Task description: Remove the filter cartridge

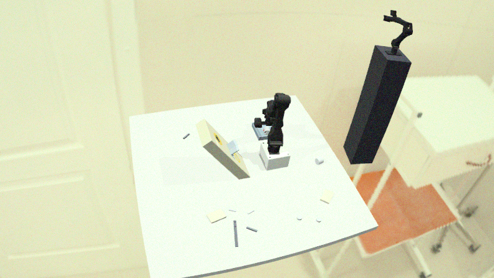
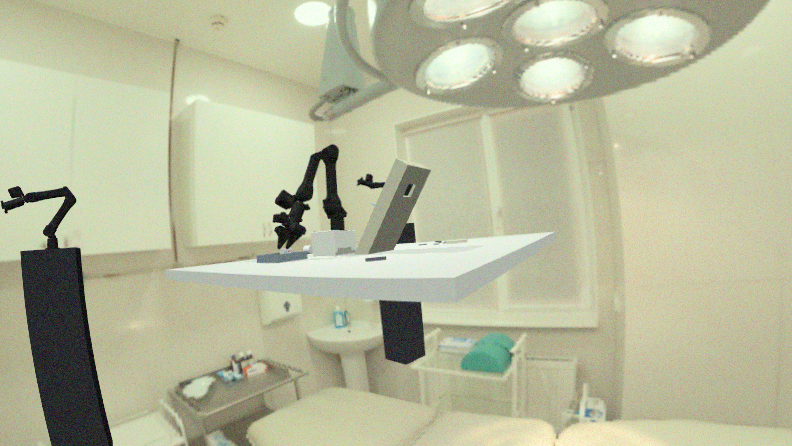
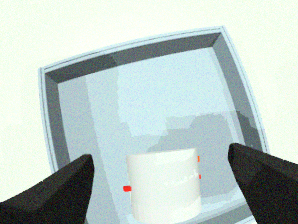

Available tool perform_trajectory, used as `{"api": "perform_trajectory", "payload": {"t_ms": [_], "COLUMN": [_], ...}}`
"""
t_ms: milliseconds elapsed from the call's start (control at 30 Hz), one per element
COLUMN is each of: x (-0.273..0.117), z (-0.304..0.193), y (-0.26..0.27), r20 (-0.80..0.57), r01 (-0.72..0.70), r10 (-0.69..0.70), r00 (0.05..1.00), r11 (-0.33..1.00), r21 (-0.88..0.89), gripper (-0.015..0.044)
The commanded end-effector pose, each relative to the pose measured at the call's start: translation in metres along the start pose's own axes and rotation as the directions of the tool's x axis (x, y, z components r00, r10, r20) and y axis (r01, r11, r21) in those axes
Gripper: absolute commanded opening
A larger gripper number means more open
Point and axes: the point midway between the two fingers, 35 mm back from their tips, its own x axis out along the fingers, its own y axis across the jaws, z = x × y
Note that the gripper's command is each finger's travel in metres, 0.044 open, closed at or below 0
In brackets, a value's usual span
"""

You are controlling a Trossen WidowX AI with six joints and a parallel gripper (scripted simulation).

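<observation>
The white round cartridge lies on its side on the floor of the blue-grey tray, near the tray's lower wall in the wrist view. Small red tabs show at its sides; its slotted face is not visible. My gripper is open, with one finger on each side of the cartridge and a visible gap to both. The fingertips are low over the tray. The tilted service panel has a dark round opening ringed in yellow.
A light blue flap stands out from the panel's face. The white base block is beside the tray. A small white cylinder, cream pads and dark rods lie elsewhere on the table.
</observation>
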Motion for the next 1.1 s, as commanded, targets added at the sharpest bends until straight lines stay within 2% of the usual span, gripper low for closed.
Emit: {"api": "perform_trajectory", "payload": {"t_ms": [0,133,300,367,433,467,1067], "x": [0.000,-0.005,-0.054,-0.062,-0.062,-0.048,-0.048], "z": [0.000,0.005,0.033,0.035,0.035,0.034,0.034], "y": [0.000,0.000,0.000,0.000,0.000,0.000,0.000], "r20": [0.000,0.000,0.001,0.001,0.001,0.016,0.016], "r01": [0.000,0.000,0.000,0.000,0.000,0.000,0.000], "r10": [0.000,0.000,0.000,0.000,0.000,0.000,0.000], "r00": [1.000,1.000,1.000,1.000,1.000,1.000,1.000], "r11": [1.000,1.000,1.000,1.000,1.000,1.000,1.000], "r21": [0.000,0.000,0.000,0.000,0.000,-0.001,-0.001], "gripper": [0.0440,0.0440,0.0440,0.0440,0.0440,0.0440,0.0440]}}
